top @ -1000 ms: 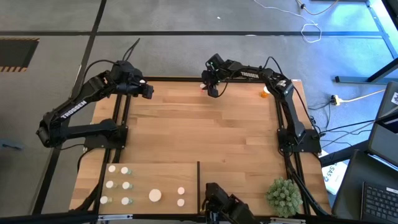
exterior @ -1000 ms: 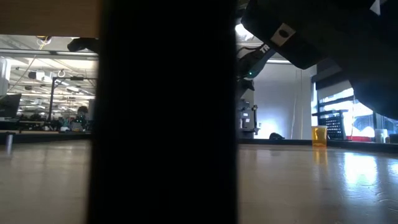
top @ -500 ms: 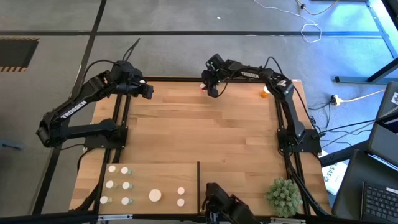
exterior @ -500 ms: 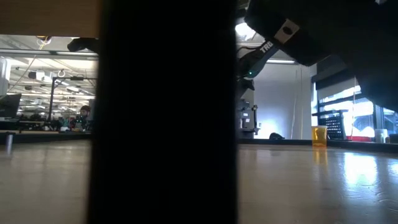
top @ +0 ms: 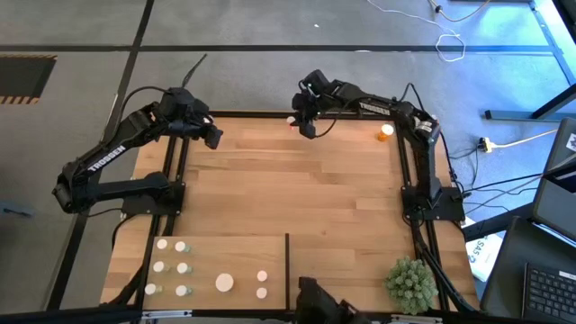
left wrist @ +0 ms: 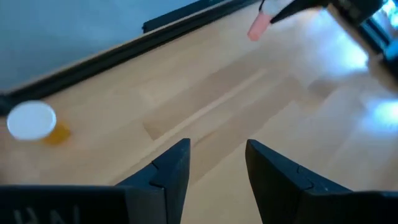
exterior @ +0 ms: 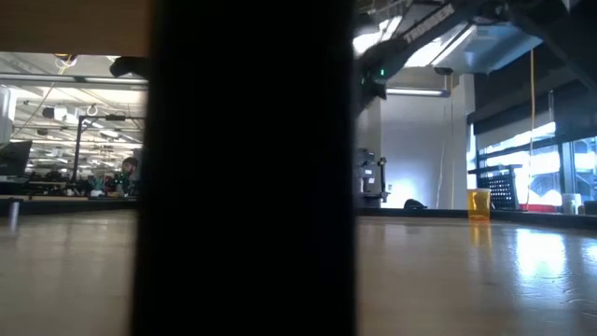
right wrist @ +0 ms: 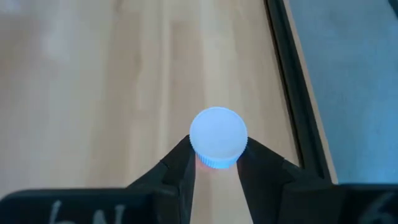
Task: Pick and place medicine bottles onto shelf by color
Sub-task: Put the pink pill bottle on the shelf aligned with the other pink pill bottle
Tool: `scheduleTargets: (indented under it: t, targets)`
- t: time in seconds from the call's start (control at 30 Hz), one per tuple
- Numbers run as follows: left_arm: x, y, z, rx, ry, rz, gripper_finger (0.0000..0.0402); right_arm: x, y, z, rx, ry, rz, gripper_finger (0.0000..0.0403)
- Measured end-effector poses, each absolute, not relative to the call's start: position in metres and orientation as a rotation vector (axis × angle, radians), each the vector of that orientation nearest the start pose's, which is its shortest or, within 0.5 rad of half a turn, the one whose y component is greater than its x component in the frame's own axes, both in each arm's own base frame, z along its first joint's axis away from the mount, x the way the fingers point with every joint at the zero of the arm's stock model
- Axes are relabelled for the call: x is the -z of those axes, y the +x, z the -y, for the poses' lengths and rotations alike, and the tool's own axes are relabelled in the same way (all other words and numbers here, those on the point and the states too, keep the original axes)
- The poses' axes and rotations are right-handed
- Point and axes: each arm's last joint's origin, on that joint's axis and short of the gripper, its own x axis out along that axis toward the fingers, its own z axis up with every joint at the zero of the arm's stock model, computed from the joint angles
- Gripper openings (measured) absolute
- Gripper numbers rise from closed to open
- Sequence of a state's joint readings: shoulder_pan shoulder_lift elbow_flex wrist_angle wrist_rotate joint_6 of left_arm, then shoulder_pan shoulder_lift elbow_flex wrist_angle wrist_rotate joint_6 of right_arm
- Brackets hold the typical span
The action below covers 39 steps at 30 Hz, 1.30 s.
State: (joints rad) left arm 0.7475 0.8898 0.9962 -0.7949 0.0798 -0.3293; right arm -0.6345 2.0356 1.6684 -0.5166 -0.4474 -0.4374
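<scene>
My right gripper (top: 302, 126) hangs over the table's far edge, shut on a red medicine bottle with a white cap (right wrist: 217, 135). That bottle shows reddish (left wrist: 258, 26) in the left wrist view. My left gripper (left wrist: 217, 149) is open with nothing between its fingers, at the far left corner (top: 213, 136). An orange bottle (top: 385, 131) stands on its base at the far right of the table (exterior: 478, 203). An orange, white-capped bottle (left wrist: 34, 121) stands near the far rail. The shelf (top: 225, 247) at the near left carries several white and greenish bottles (top: 182, 267). My right gripper pinches the bottle between its two fingers (right wrist: 181, 163), just under the rim of the white cap (right wrist: 205, 160), one finger on each side. The fingers slant down at it from the table's right. The bottle is upright, cap up, lifted clear of the table.
A thin dark divider (top: 287, 261) stands at the shelf's right end and blocks the middle of the low view (exterior: 247, 168). A spiky green plant ball (top: 409, 283) sits at the near right corner. A black rail (right wrist: 292, 87) runs along the far edge. Bare planks (top: 297, 193) lie mid-table.
My right gripper has risen with the red bottle, lifting it clear of the table, and has shifted a little toward the far edge. In the low view its arm has climbed toward the top of the picture.
</scene>
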Motion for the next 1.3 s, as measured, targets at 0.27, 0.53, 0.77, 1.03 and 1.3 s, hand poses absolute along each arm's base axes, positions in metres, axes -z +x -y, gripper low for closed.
scheduleTargets:
  t: [0.27,0.53,0.77,1.03,1.3]
  targets:
    - [-0.334,0.125,-0.109,-0.589,-0.404,-0.583,0.0149,-0.286,0.379,0.207,-0.006,0.096,-0.648,0.0109]
    - [-0.342,0.132,-0.108,-0.353,-0.241,-0.516,0.0149,-0.344,0.394,0.157,0.048,0.183,-0.543,0.0109]
    - [-0.343,0.134,-0.104,-0.170,-0.200,-0.478,0.0149,-0.390,0.404,0.104,-0.087,0.112,-0.488,0.0109]
    - [-0.346,0.138,-0.093,0.081,-0.229,-0.420,0.0149,-0.392,0.402,0.068,-0.315,0.030,-0.558,0.0109]
    - [-0.350,0.147,-0.078,0.235,-0.200,-0.384,0.0149,-0.378,0.407,0.032,-0.519,-0.028,-0.568,0.0109]
